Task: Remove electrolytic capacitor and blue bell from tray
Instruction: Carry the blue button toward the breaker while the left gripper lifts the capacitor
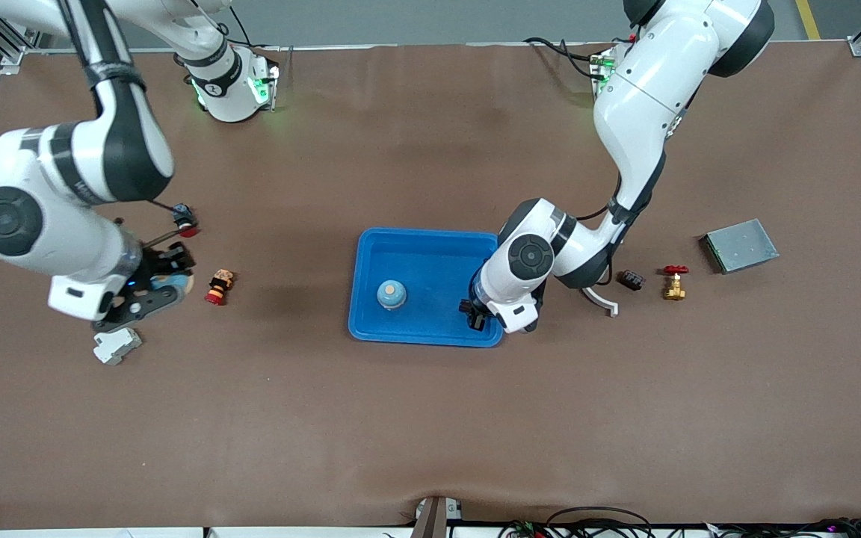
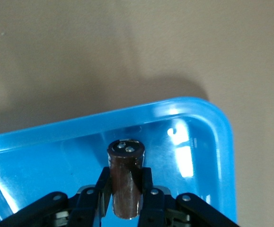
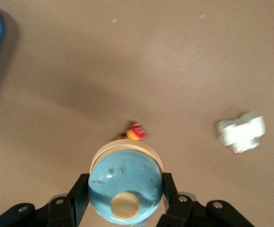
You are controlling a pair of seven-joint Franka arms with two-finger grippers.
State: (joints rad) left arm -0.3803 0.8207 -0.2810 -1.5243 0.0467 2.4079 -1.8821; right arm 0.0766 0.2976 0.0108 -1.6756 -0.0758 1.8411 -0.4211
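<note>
A dark brown capacitor [image 2: 126,158] with metal terminals on its top stands between the fingers of my left gripper [image 2: 125,176], which is shut on it. That gripper [image 1: 474,308] is low over the blue tray [image 1: 430,243], at the end of the tray toward the left arm. One light blue bell [image 1: 392,294] rests in the tray. My right gripper [image 3: 125,183] is shut on a second light blue bell [image 3: 125,177] with a cream button. It holds this bell [image 1: 177,282] above the table toward the right arm's end.
A red and yellow push button [image 1: 219,287] lies beside the right gripper. A white plastic part [image 1: 117,345] lies nearer the camera. A small black and red part [image 1: 185,219], a dark block [image 1: 631,279], a brass valve [image 1: 674,282], a white curved piece [image 1: 601,300] and a grey box [image 1: 739,245] also lie about.
</note>
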